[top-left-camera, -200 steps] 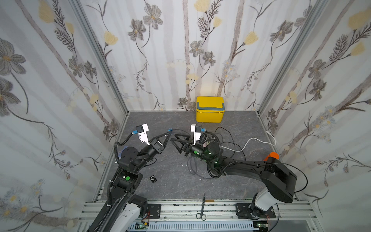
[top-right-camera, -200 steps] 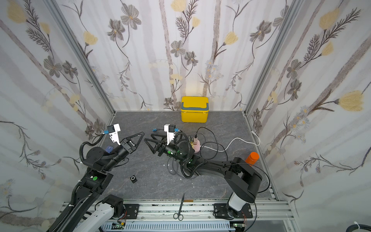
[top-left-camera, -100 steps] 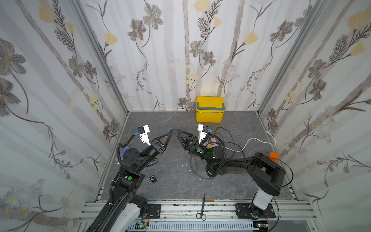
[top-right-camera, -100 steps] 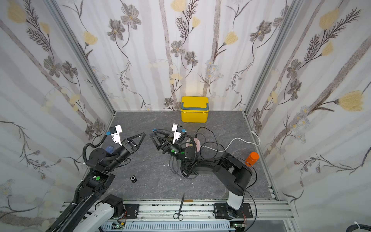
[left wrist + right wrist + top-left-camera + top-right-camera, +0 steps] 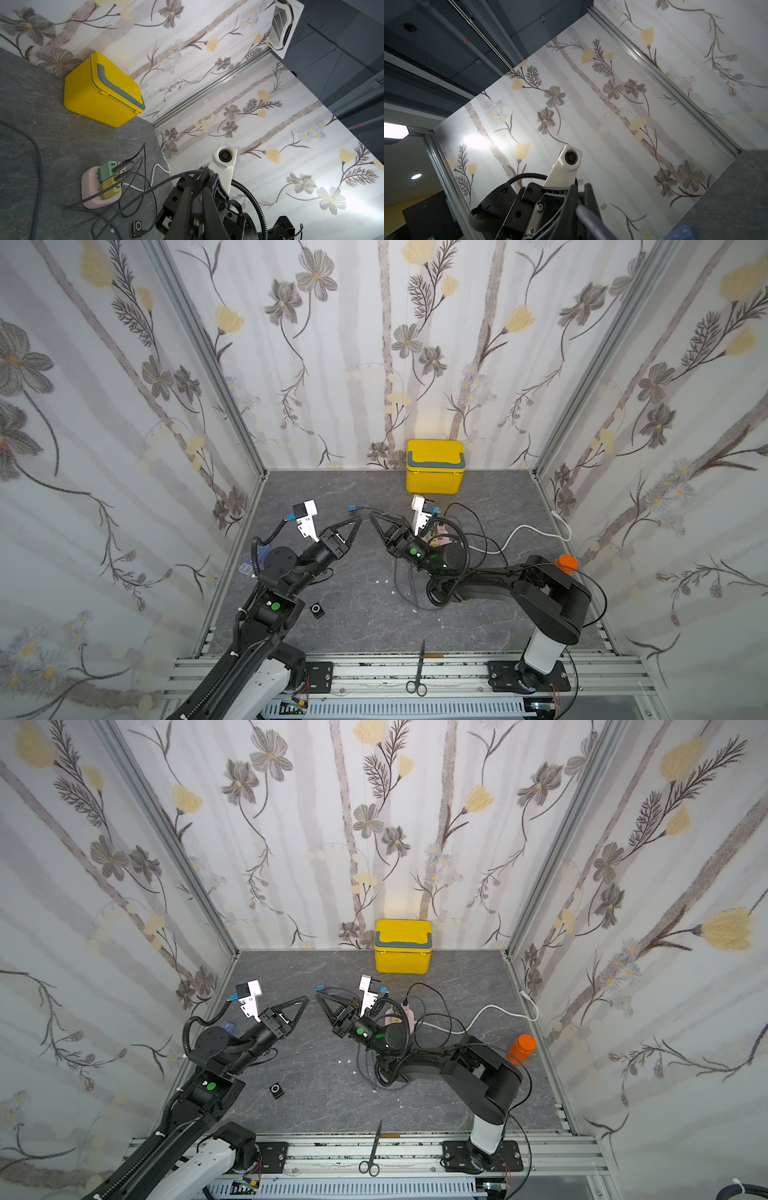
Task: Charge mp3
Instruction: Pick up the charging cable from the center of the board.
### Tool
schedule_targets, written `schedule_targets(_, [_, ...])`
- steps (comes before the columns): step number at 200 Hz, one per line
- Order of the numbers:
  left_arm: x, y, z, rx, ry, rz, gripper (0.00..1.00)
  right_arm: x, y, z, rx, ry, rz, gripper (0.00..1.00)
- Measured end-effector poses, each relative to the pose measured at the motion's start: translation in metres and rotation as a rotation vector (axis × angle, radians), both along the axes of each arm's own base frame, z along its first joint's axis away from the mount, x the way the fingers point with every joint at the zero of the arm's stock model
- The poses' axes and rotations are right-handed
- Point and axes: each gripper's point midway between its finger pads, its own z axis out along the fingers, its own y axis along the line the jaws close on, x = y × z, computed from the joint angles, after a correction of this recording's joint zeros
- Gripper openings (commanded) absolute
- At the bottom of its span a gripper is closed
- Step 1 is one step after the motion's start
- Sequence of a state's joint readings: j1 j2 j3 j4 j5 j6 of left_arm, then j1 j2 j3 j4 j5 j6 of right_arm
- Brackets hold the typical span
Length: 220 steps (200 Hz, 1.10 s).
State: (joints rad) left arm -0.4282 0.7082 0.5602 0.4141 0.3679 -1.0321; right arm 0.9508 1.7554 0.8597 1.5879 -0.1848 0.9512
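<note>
1. The right gripper (image 5: 372, 515), spread wide a second ago, has closed. Its fingers now pinch a grey cable (image 5: 158, 181) well above the blue-tipped end (image 5: 352, 509), which lies on the table.
2. The left gripper (image 5: 360, 521), nearly tip to tip with it, has eased from shut to a narrow gap. Whether it touches the cable I cannot tell.
3. The mp3 player (image 5: 318, 610) lies flat on the table (image 5: 374, 622) beside the left arm, well apart from both grippers.
</note>
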Motion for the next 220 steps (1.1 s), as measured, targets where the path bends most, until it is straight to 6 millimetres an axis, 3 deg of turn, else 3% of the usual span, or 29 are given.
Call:
schedule_targets(26, [-0.004, 0.002, 0.012, 0.057, -0.030, 0.010, 0.53, -0.003, -0.010, 0.015, 0.003, -0.026, -0.019, 0.00])
schedule_targets(47, [-0.013, 0.006, 0.032, 0.185, -0.130, 0.033, 0.56, 0.001, -0.020, 0.027, -0.029, -0.033, -0.059, 0.00])
schedule_targets(69, [-0.018, 0.009, 0.032, 0.356, -0.207, 0.056, 0.50, 0.011, -0.025, 0.036, -0.111, -0.024, -0.104, 0.00])
schedule_targets(114, [-0.012, 0.013, -0.016, 0.748, -0.281, 0.047, 0.51, 0.029, -0.026, 0.033, -0.296, 0.007, -0.131, 0.00])
schedule_targets(148, [-0.018, 0.015, -0.033, 0.922, -0.436, 0.033, 0.44, 0.029, -0.025, 0.046, -0.405, -0.017, -0.130, 0.00])
schedule_targets(199, [-0.005, -0.002, -0.033, 1.062, -0.596, -0.022, 0.38, 0.025, -0.017, 0.032, -0.539, 0.017, -0.071, 0.00])
schedule_targets(220, [0.000, -0.007, -0.024, 1.092, -0.659, -0.019, 0.34, 0.022, -0.015, 0.022, -0.571, 0.036, -0.043, 0.00])
